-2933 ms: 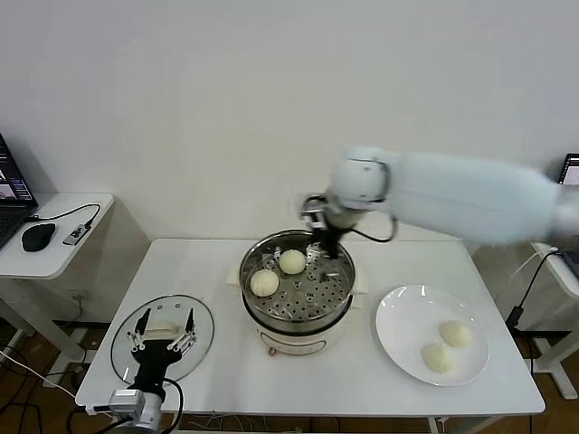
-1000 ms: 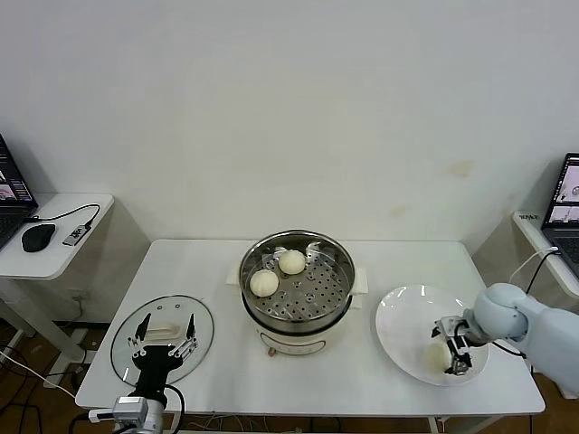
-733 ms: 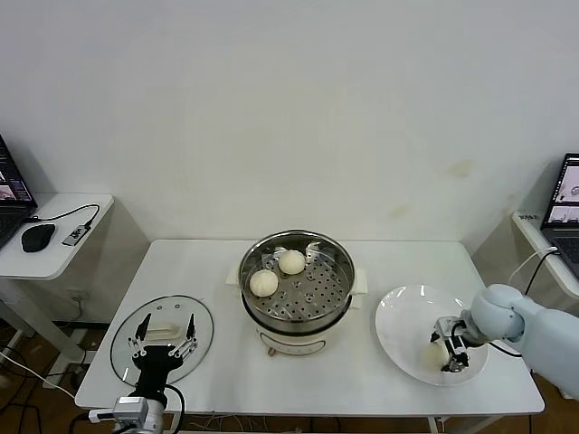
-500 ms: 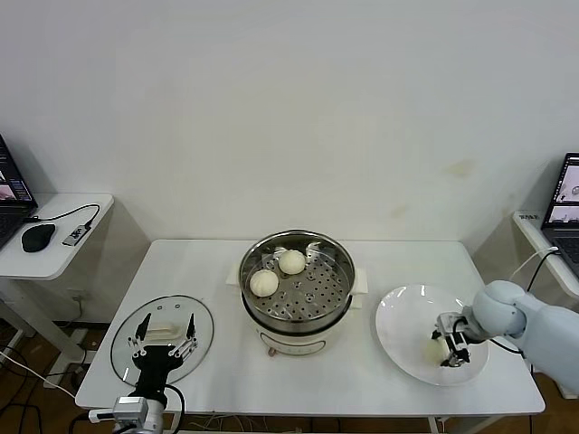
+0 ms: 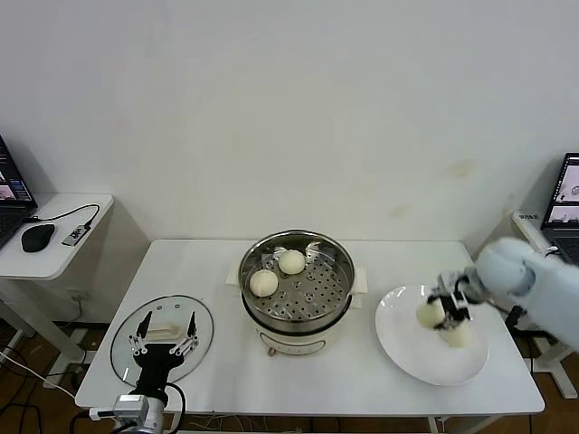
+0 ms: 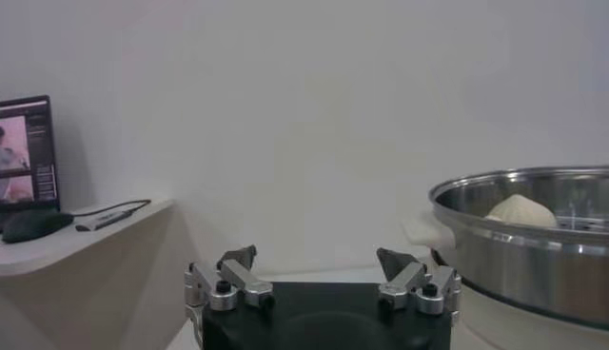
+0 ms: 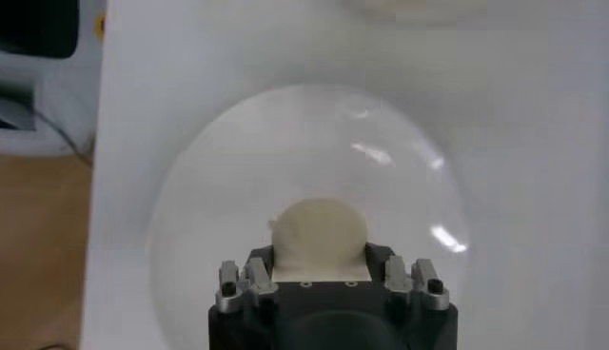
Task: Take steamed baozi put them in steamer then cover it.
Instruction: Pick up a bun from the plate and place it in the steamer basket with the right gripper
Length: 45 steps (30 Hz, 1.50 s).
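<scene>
Here the white rectangular table (image 5: 208, 271) carries everything. Well off to the left of the right gripper (image 5: 450, 306) stands the round shiny stainless-steel steamer (image 5: 297, 282) on its white base, and two smooth cream-white round baozi rest on its perforated tray, one (image 5: 291, 261) toward the back and one (image 5: 263, 283) nearer the left rim. Directly beneath the right gripper lies the flat round white plate (image 5: 407, 348), with one cream-white baozi (image 5: 460, 334) on it, just below the fingers. The round clear glass lid with a white handle (image 5: 163, 333) sits far to the left, under the left gripper (image 5: 162, 342), which hangs there with its fingers spread wide. The right gripper is clamped on a fourth cream-white baozi (image 5: 430, 313), lifted clear above the plate; in the right wrist view that bun (image 7: 319, 239) sits between the jaws.
</scene>
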### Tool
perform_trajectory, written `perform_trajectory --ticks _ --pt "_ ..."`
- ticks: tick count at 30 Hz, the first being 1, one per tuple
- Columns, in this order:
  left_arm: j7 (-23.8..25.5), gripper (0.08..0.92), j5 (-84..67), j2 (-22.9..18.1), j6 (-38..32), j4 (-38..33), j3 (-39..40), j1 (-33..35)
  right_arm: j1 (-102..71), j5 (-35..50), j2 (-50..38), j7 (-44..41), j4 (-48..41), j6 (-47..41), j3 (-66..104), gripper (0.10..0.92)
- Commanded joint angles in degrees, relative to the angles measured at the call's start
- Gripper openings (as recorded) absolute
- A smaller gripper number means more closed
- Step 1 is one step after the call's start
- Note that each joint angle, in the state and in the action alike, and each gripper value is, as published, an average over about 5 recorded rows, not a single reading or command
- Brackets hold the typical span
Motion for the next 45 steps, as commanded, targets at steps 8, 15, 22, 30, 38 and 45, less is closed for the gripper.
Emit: perform_trajectory --ticks 8,15,22,30,38,45 --pt "0.0 0.823 -0.36 0.04 -0.08 0.39 -0.47 -0.12 29.61 15.31 24.61 1.78 -6.39 2.32 -16.64 0.594" --pt "-0.04 0.823 -0.35 -0.29 -0.01 0.44 -0.72 -0.29 27.64 16.29 34.53 3.02 -6.55 10.82 -20.89 0.599" --pt "-0.04 0.823 -0.35 -0.43 0.04 0.15 -1.14 -0.25 25.29 8.07 38.68 3.17 -7.83 21.71 -24.02 0.602" --pt "-0.08 0.823 -0.37 -0.68 -0.01 0.02 -1.44 -0.18 22.64 1.24 38.92 2.99 -7.33 28.97 -25.78 0.602" --pt "-0.11 0.823 -0.41 -1.04 -0.09 -0.21 -1.5 -0.07 22.17 -1.3 39.18 2.75 -4.66 31.39 -27.63 0.602" --pt "-0.18 0.823 -0.42 -1.16 -0.39 -0.08 -1.58 0.09 22.24 -3.94 38.5 2.0 -3.96 33.49 -28.21 0.605"
